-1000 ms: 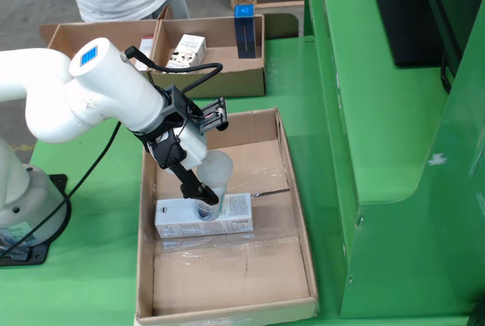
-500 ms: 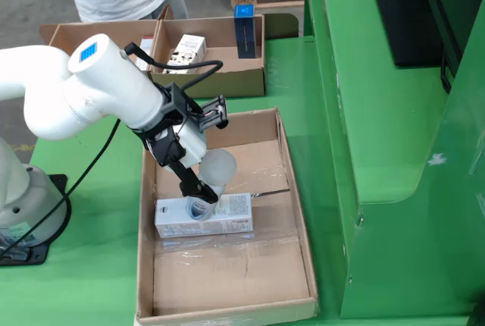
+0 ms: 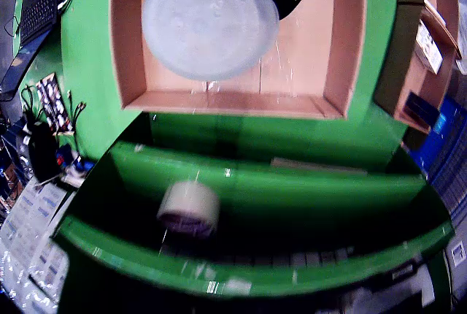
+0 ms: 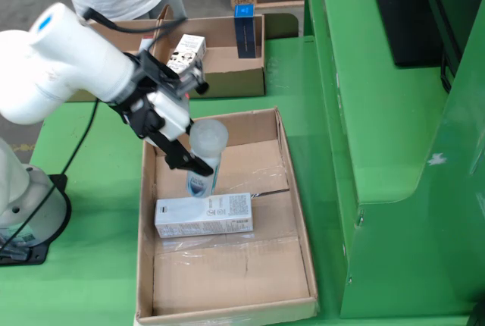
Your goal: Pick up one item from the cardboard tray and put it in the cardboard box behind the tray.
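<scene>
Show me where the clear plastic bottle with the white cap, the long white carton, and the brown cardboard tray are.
Clear plastic bottle with white cap (image 4: 206,152), fixed view, on its upper body.
Long white carton (image 4: 203,215), fixed view, on its top face.
Brown cardboard tray (image 4: 227,271), fixed view, on its bare floor.

The gripper-mounted view is dim, soft and bowed at its edges, the green surfaces curving and corners darkening. Its translucent round plastic cap (image 3: 210,20) looms blurred and pale, and glare streaks the open brown cardboard box (image 3: 343,44). The fixed view is bright, even and sharp, with soft shadows on the green worktop (image 4: 98,212).
</scene>
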You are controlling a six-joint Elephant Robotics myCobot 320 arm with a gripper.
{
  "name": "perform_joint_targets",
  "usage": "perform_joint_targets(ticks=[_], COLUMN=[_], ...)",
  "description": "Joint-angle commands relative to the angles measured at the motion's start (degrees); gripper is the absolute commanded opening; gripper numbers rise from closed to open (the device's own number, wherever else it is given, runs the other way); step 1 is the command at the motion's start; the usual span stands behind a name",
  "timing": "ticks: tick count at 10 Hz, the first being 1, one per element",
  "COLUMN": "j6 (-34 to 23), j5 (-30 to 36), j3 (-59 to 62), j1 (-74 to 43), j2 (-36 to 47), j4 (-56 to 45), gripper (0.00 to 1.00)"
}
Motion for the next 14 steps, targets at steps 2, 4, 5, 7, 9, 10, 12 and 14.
perform_joint_targets(ticks=[2,4,5,7,9,10,12,14], j6=[-0.6,-0.8,-1.5,-2.4,-4.9,-6.1,-7.4,-11.3], j5=[-0.4,-0.4,0.0,0.3,1.1,1.2,1.2,2.8], j3=[8.4,11.2,13.7,16.2,21.8,25.1,27.2,30.2], j1=[1.1,1.1,0.5,0.9,3.0,5.2,7.1,11.6], j2=[3.5,3.6,3.1,2.4,-1.2,-3.1,-4.1,-5.4], j4=[-2.2,-3.8,-5.1,-6.4,-9.2,-11.6,-13.4,-17.1], gripper=[0.00,0.00,0.00,0.00,0.00,0.00,0.00,0.00])
